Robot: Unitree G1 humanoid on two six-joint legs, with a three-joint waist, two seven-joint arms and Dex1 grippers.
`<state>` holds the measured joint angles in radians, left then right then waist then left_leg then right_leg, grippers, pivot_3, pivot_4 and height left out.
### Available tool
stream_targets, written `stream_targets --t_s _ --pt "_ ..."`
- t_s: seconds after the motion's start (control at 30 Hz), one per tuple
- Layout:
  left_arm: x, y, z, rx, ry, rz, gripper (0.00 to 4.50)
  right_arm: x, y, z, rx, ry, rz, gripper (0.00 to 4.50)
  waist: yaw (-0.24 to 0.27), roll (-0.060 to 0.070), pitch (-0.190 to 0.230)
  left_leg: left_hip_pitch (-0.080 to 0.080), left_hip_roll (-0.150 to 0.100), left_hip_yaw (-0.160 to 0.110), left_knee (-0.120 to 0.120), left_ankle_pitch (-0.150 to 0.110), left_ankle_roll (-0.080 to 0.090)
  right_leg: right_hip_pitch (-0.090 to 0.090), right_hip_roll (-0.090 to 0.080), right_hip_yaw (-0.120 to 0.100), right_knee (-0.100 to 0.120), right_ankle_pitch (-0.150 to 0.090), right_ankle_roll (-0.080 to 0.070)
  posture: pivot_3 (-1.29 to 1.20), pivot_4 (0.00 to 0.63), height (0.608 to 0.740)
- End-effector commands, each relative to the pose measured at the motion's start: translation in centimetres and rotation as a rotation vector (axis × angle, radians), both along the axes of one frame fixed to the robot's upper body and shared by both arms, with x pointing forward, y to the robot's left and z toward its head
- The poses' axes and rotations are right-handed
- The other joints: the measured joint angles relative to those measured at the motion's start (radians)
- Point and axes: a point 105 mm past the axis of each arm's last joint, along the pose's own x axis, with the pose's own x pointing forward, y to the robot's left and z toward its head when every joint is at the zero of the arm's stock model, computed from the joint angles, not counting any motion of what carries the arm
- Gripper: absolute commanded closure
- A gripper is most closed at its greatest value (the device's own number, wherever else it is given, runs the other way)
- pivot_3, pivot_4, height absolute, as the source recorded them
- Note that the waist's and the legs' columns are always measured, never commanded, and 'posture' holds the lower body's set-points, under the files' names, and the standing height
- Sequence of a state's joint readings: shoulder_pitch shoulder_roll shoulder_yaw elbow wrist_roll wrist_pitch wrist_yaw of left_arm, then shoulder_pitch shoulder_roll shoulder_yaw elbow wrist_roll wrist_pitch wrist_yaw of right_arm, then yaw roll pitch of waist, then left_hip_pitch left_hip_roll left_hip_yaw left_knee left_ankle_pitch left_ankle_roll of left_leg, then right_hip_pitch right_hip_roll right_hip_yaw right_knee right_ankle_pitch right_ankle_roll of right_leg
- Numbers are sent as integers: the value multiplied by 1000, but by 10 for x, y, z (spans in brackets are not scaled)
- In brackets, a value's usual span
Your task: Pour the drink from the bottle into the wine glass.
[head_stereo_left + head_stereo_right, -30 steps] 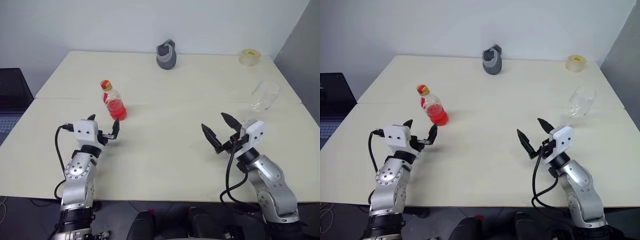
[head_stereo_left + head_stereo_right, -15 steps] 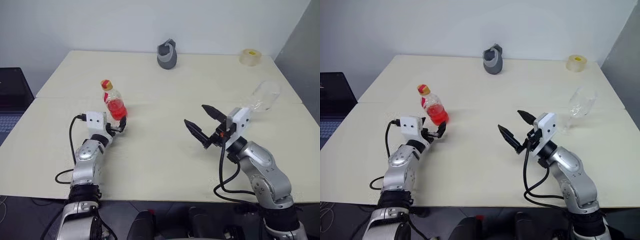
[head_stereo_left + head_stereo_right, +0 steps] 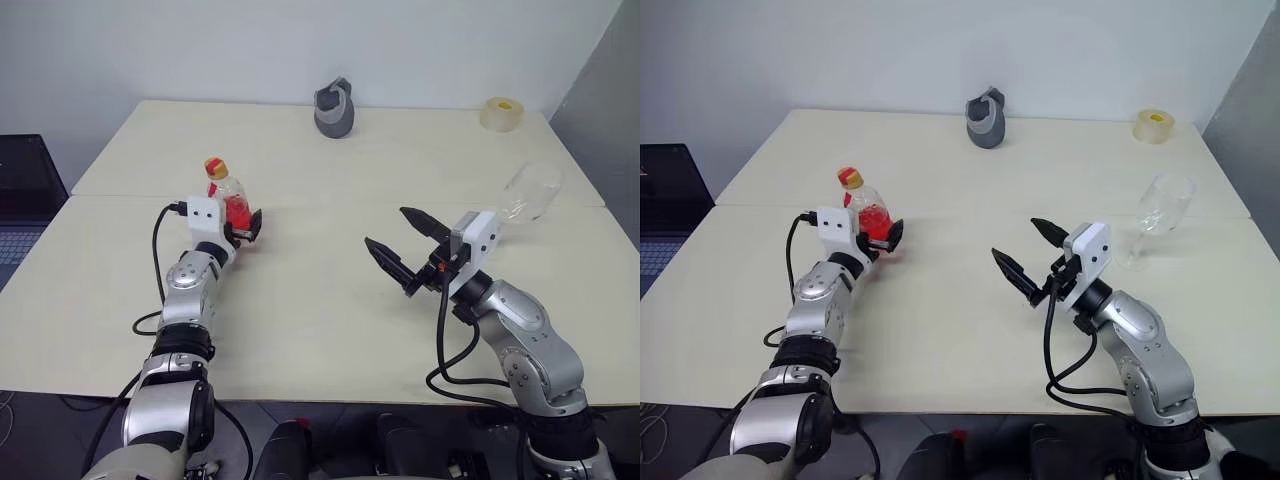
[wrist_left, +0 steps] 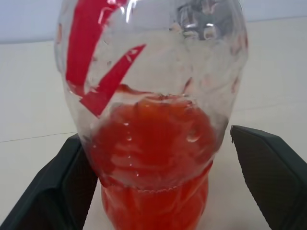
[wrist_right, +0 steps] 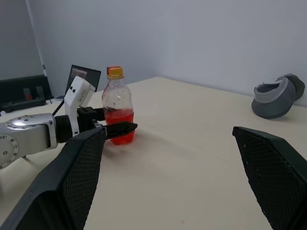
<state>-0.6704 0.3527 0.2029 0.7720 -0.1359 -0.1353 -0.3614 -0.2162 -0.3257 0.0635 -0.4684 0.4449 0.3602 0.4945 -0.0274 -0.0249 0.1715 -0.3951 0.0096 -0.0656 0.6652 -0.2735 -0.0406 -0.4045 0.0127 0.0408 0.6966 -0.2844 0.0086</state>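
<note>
Bottle (image 3: 866,215) and wine glass (image 3: 1159,212) both stand upright on the pale worktop (image 3: 970,330), well apart from each other, the bottle toward the robot's left and the glass toward its right. The red drink (image 4: 153,158) fills only the lower part of the bottle, and the yellow cap (image 3: 849,179) looks to be on the neck. The glass appears empty, so nothing has been poured.

The left pincer (image 3: 878,236) is released, its two black fingers (image 4: 268,167) standing wide on either side of the bottle's lower body. In the left wrist view a gap shows between the bottle wall and the finger on one side, while on the other side the finger sits so near that contact cannot be told. No grip has been taken. The right pincer (image 3: 1028,260) is also released and empty, held above the worktop between bottle and glass, pointing toward the bottle.

By this judgement the task is at its very start: the approach to the bottle is nearly made, and what remains is closing on the bottle, lifting it, dealing with the cap if it is indeed sealed, carrying the bottle across to the glass, and tilting it over the rim. A grey cap-like object (image 3: 986,120) and a roll of tape (image 3: 1153,125) lie at the far edge, clear of the work.
</note>
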Motion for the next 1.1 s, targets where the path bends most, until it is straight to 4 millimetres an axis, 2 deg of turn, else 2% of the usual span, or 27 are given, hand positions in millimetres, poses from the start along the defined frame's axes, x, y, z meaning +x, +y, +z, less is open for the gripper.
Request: stream_targets --t_s 0.03,0.2,0.33,0.43,0.57,0.7,0.77,0.83,0.97,1.1 --pt "4 -1 17 13 -59 -18 628 -9 6 16 -2 -67 32 0 0 0 0 0 0 0 0 0 0 0 0 0 0 0 0 0 150 740" --pt "5 -5 19 11 -71 -39 2094 -14 9 12 -47 -57 70 0 0 0 0 0 0 0 0 0 0 0 0 0 0 0 0 0 150 740" --pt "3 -10 27 21 -96 -77 2536 -17 12 9 -86 -50 109 0 0 0 0 0 0 0 0 0 0 0 0 0 0 0 0 0 150 740" --pt "1 -19 32 39 -117 -129 2575 -17 12 11 -99 -51 122 0 0 0 0 -1 0 0 0 0 0 0 0 0 0 0 0 0 150 740" --pt "-9 -46 39 32 -130 -279 2576 -20 12 17 -107 -46 142 0 0 0 0 -1 0 -1 1 0 0 0 0 0 0 0 0 0 150 740" --pt "-38 -95 34 74 -99 -553 2577 -26 13 25 -124 -33 178 0 -1 0 0 -2 0 -2 1 0 0 -1 0 1 -1 0 0 0 150 740" --pt "-61 -127 26 100 -57 -737 2577 -30 15 32 -157 -26 210 0 -1 0 0 -2 0 -2 1 0 -1 -1 0 2 -1 0 0 0 150 740" --pt "-80 -148 21 125 -32 -862 2577 -29 17 36 -181 -19 215 0 -1 0 0 -2 0 -2 1 0 -1 0 0 2 0 0 0 0 150 740" --pt "-94 -157 11 154 10 -939 2577 -22 26 41 -199 -17 202 0 -4 0 0 -1 1 -3 1 0 0 0 1 1 0 0 0 0 150 740" --pt "-96 -159 7 169 21 -950 2578 -16 31 40 -208 -2 183 0 -4 0 0 -1 1 -2 0 0 0 -1 2 2 0 0 0 0 150 740"
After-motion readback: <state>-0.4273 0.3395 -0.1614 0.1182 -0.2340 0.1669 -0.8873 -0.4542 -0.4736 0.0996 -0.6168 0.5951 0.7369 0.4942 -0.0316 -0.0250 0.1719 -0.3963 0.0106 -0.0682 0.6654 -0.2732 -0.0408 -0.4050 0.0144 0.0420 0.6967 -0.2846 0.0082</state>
